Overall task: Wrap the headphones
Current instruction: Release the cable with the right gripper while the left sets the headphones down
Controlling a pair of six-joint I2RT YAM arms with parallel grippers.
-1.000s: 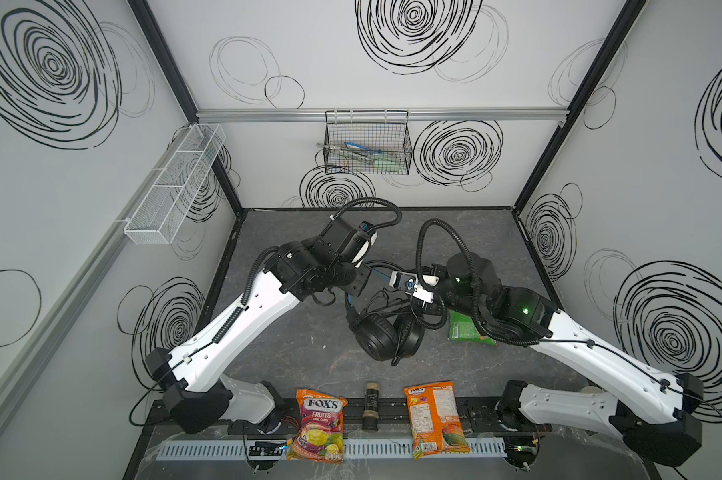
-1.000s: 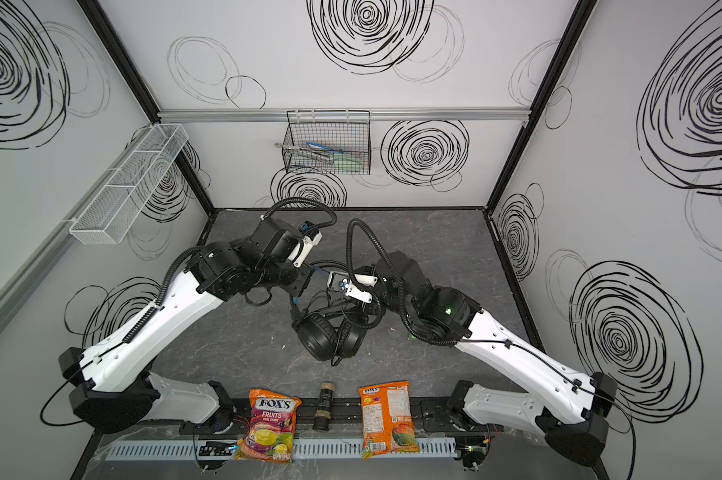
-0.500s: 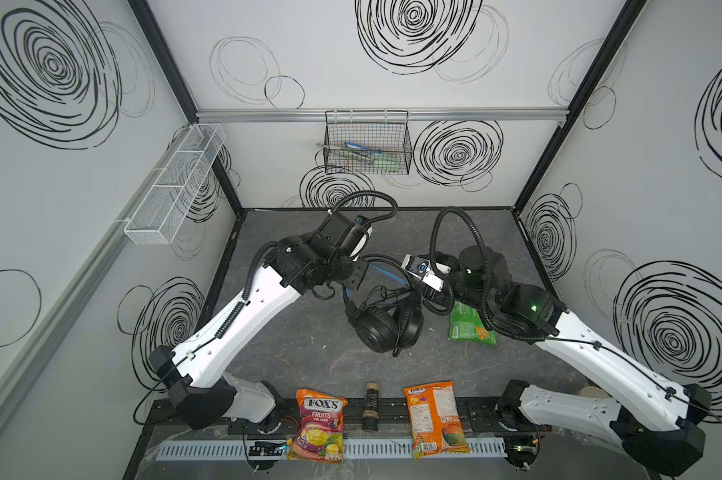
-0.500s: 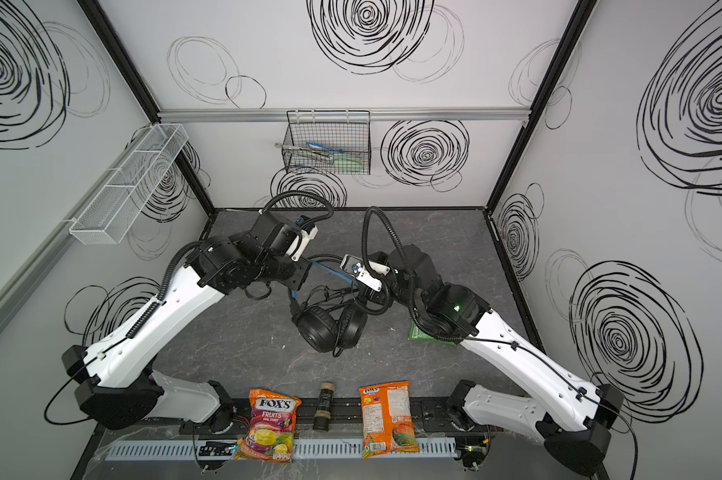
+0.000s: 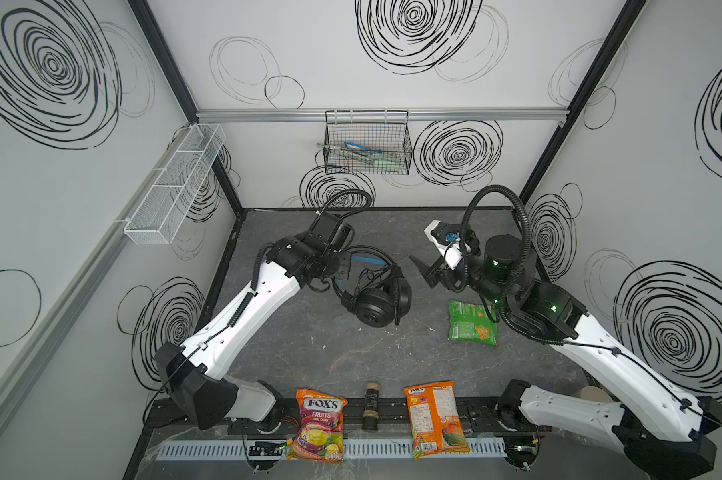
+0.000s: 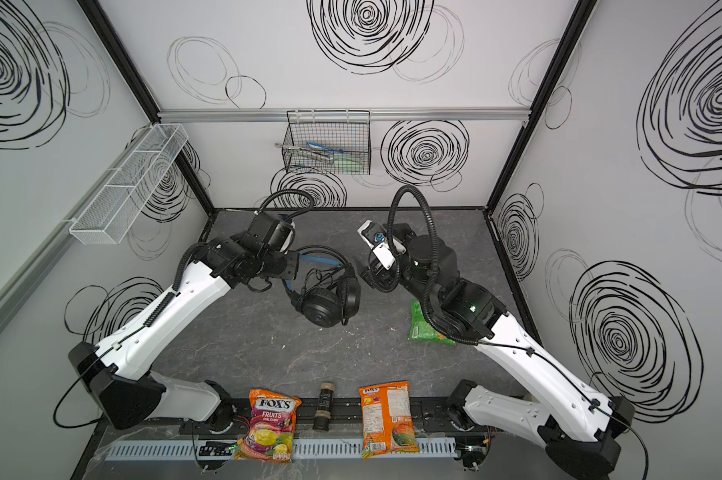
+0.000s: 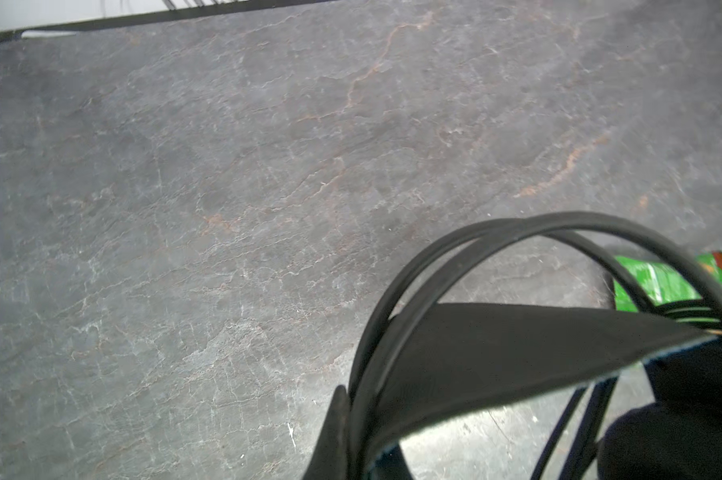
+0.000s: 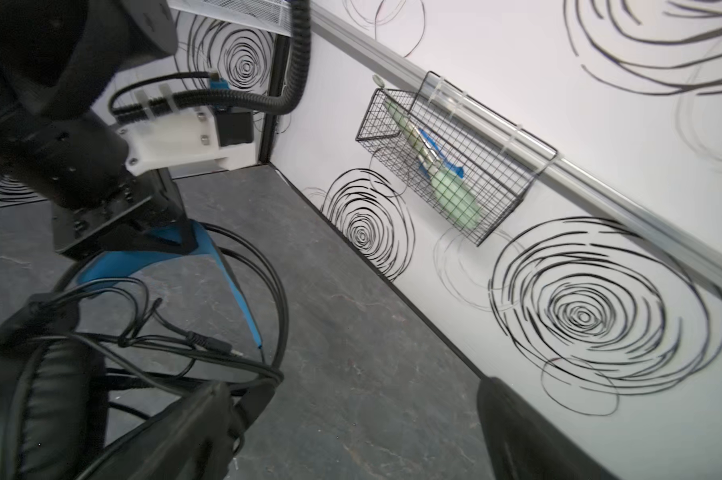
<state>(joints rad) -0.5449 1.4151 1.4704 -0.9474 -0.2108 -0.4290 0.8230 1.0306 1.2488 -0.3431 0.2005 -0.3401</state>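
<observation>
Nearby, a green packet point(image 5: 471, 322) lies by the wide-open right claw point(image 8: 372, 390); left claw point(image 5: 347, 266) grips the headphones point(image 5: 374, 309).

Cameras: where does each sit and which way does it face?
Top views: high at the front, looking down on both whole arms, the headphones and table.
Left wrist: over the table, facing down past their strap; both fingers of the shut left gripper show in part.
Right wrist: low, facing the wire basket on the back wall; right gripper open, left gripper in view.
Shared: headphones in all; green packet in left wrist and top.
</observation>
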